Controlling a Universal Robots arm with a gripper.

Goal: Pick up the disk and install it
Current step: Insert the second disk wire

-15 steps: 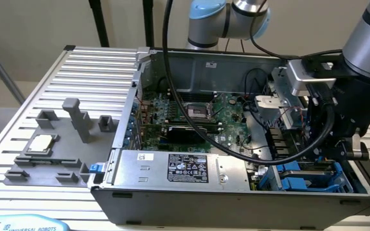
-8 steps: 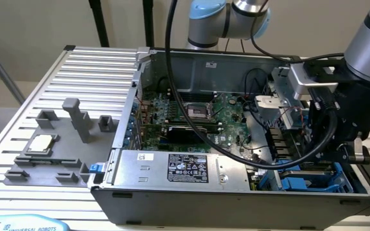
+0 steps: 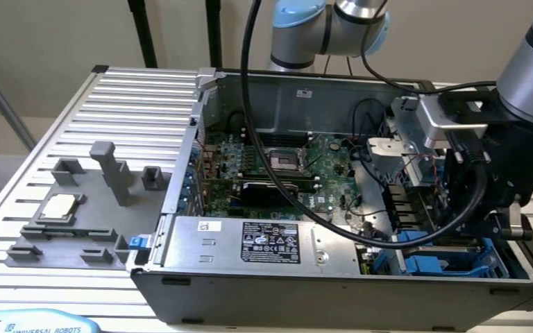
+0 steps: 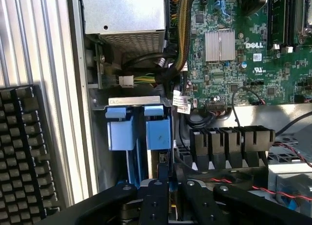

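The disk (image 4: 158, 132) stands on edge in the drive bay at the case's corner, its blue carrier end toward the power supply. A second blue carrier (image 4: 120, 132) sits right beside it. My gripper (image 4: 168, 198) is directly over the disk's near end, and its black fingers (image 4: 153, 203) are drawn close on the thin edge, shut on it. In the exterior view the arm's wrist (image 3: 516, 159) reaches down into the open computer case (image 3: 341, 291) at the exterior view's right, above the blue carriers (image 3: 430, 266) in the bay.
A grey power-supply box (image 3: 248, 243) lies along the case's front. Thick black cables (image 3: 276, 139) cross the green motherboard (image 3: 285, 173). Black connectors (image 4: 229, 142) and red wires (image 4: 253, 186) crowd the bay. A grey fixture holding a processor chip (image 3: 60, 206) sits on the slatted table. A keyboard (image 4: 24, 152) lies outside the case.
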